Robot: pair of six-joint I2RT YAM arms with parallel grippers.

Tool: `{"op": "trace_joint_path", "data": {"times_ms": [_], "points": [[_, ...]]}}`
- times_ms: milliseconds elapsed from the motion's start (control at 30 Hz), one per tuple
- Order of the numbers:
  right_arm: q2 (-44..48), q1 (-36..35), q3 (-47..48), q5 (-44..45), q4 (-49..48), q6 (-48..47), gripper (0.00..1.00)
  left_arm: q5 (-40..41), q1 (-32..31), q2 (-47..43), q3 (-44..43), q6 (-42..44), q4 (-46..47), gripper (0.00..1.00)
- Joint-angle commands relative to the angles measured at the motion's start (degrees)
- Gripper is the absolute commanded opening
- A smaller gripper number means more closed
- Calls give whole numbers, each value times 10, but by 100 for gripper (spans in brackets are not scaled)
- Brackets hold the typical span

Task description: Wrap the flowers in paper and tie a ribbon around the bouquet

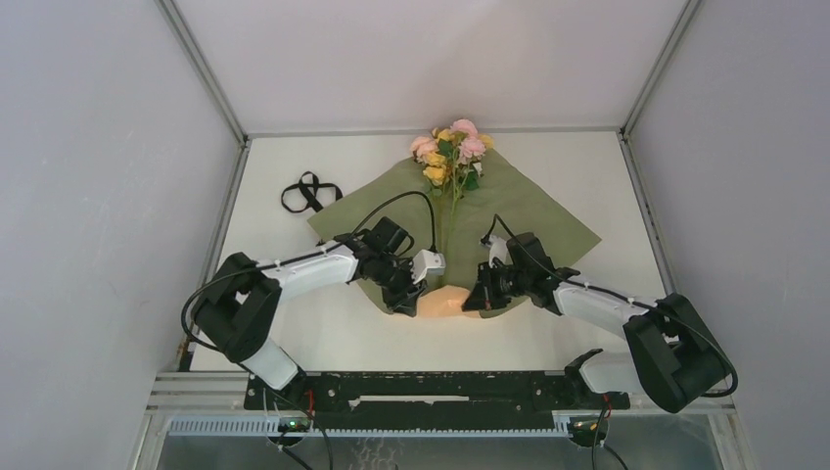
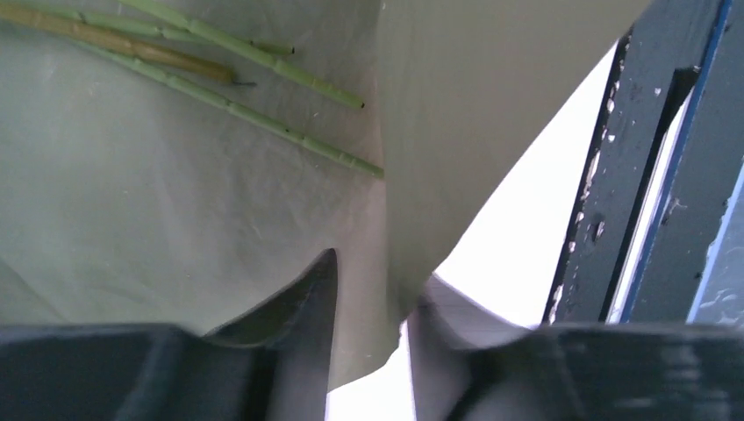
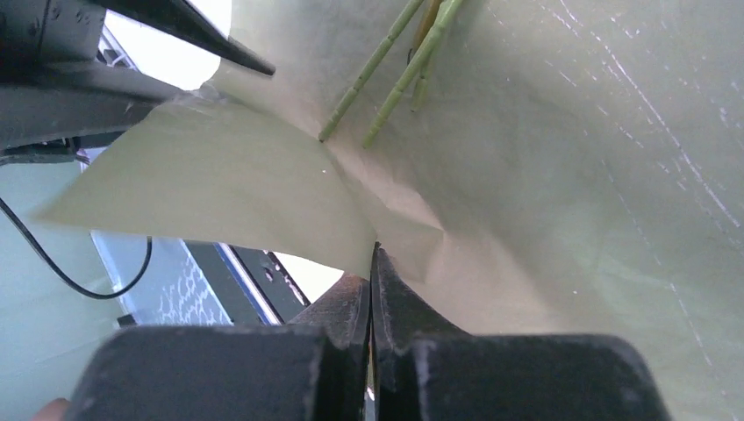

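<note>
White table; ribbon lay left of paper.
Right gripper pinched paper's edge; left gripper straddled it, a quarter open.

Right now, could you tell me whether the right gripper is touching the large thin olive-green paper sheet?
Touching. The right wrist view shows the right gripper shut on a raised fold of the paper, pinched between its fingertips.

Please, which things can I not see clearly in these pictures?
Near corner of the paper, top view: covered by the left gripper and right gripper.
Blooms of the flowers, both wrist views: cut off by the frame edge; only stems show.
The ribbon, top view: too small to read any marking.
</note>
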State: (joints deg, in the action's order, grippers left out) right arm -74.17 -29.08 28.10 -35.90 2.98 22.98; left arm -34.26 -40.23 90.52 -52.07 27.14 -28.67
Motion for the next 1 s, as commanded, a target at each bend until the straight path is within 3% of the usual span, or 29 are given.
{"op": "trace_joint_path", "data": {"times_ms": [0,67,100,233,433,500,567,667,767,967], "points": [[3,13,5,-6,-4,13,6,0,-4,17,-40,-35,18,25],[11,23,8,13,20,14,16,-3,-4,21,-43,-40,14,6],[20,32,11,31,38,16,21,1,-3,23,-46,-46,15,1],[85,55,35,166,148,20,33,24,-1,37,-61,-54,15,0],[194,-42,58,325,213,44,33,55,0,80,-98,-79,-2,0],[209,-85,50,328,172,44,32,62,1,87,-104,-87,-3,0],[201,-108,15,291,68,67,28,64,2,93,-109,-90,-3,0],[112,-102,-7,194,-90,106,17,70,1,101,-119,-98,-6,0],[35,-104,10,189,-103,117,7,99,2,106,-123,-111,-11,0],[-29,-90,1,268,-66,150,3,136,7,120,-125,-132,-21,0]]}}
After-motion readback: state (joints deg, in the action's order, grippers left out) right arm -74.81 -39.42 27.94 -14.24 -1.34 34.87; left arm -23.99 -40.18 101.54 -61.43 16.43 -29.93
